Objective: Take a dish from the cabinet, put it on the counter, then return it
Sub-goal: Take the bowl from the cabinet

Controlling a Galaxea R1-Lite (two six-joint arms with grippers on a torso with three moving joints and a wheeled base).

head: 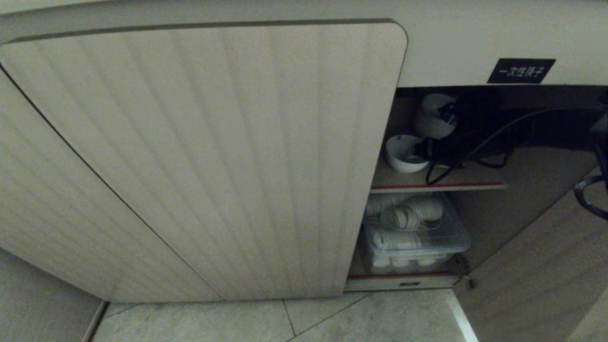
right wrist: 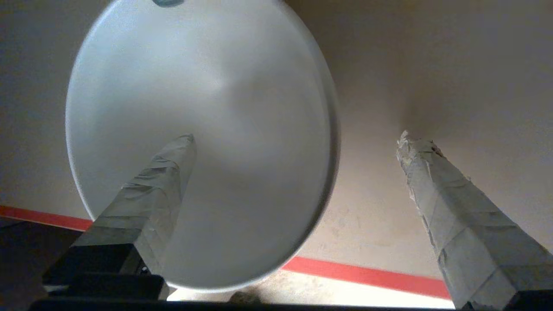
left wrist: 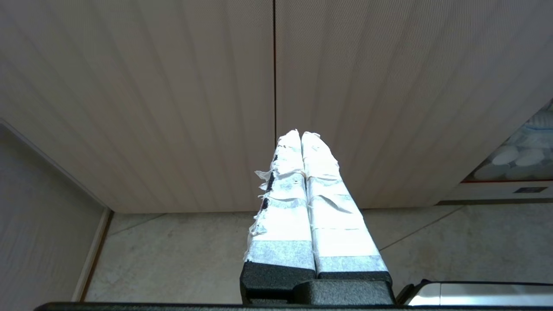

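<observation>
Right arm reaching into the open cabinet, pincer spread wide over the dish

The right gripper sits at the small white bowl on the red-edged upper shelf, one taped finger over the inside of the bowl and the other outside the rim, jaws wide apart and not clamping it. The left gripper hangs low by the closed fluted doors, fingers pressed together, holding nothing.

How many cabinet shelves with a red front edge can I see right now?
2: the upper shelf carrying the dish, and the bottom shelf under the clear bin of crockery. The closed door may hide more.
</observation>
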